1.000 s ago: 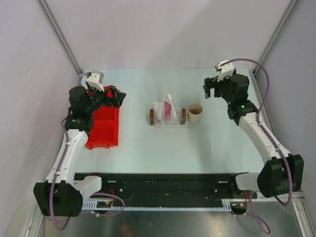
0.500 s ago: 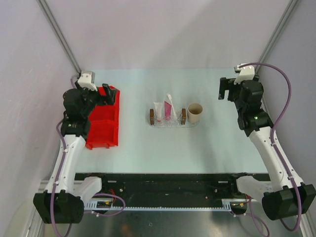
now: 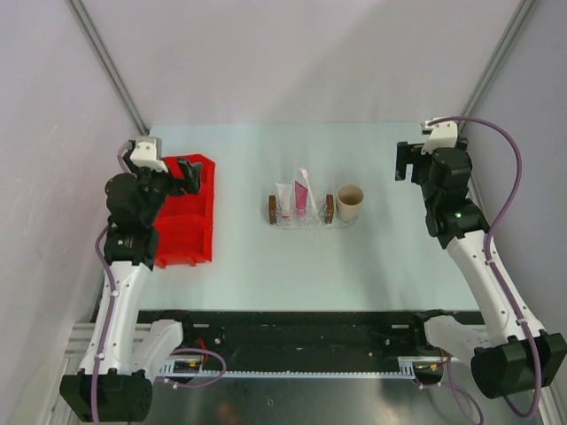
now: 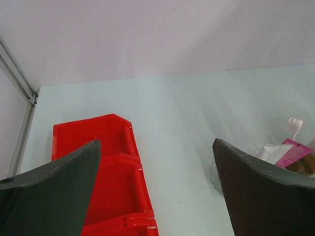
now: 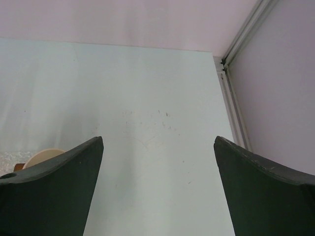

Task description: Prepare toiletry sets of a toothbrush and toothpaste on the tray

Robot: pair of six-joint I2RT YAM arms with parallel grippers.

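Jaws on both arms stand wide apart and hold nothing. The left arm [image 3: 124, 257] hangs its pair above the far end of the red plastic divided bin [image 3: 188, 217], while the right arm [image 3: 483, 266] has its pair near the far right corner of the pale green tabletop [image 3: 266, 274], well apart from the work. The small shallow clear plastic tray [image 3: 301, 225] with a dark brown block at each short end sits mid-table, and the set lies gathered in it: a small white squeeze tube [image 3: 283, 199] on the left and a magenta-pink squeeze tube [image 3: 301, 197] beside it. The thin white toothbrush [image 3: 307, 181] slants across the pink tube towards the far side. From overhead the brush is so slim that I cannot tell whether it rests on the tray floor or only leans on the pink tube. The blocks appear to act as end stops, keeping the pieces between them. A tan paper cup [image 3: 350, 203] stands upright just beside the right-hand block, on the tray. With everything grouped and both arms held out to the sides — clear of the tray — the set looks complete or very nearly so.
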